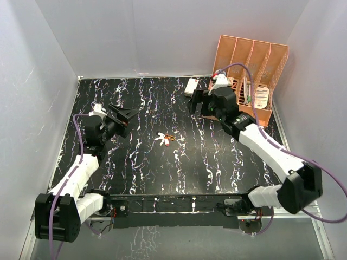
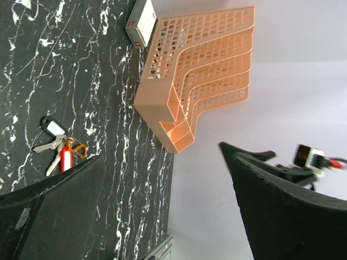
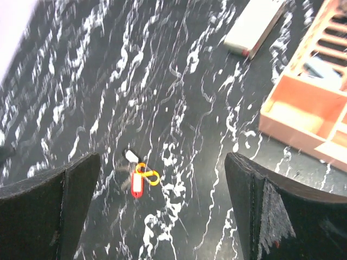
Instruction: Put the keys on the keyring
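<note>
The keys and the keyring lie in one small cluster on the black marbled table (image 1: 206,162) near its middle. The red key (image 1: 167,142) tag also shows in the left wrist view (image 2: 66,158) and the right wrist view (image 3: 136,184). A silver key (image 2: 52,128) with its pale blade lies beside it (image 3: 130,156). The orange keyring (image 1: 171,137) touches both (image 2: 79,147) (image 3: 149,175); I cannot tell whether the keys are threaded on it. My left gripper (image 1: 120,115) (image 2: 161,162) is open, empty, raised left of the cluster. My right gripper (image 1: 197,103) (image 3: 162,162) is open, empty, above and behind it.
A white rectangular box (image 1: 191,86) (image 2: 141,21) (image 3: 255,24) lies at the back of the table. An orange mesh file tray (image 1: 252,62) (image 2: 200,70) (image 3: 303,114) stands in the back right corner. White walls enclose the table on three sides.
</note>
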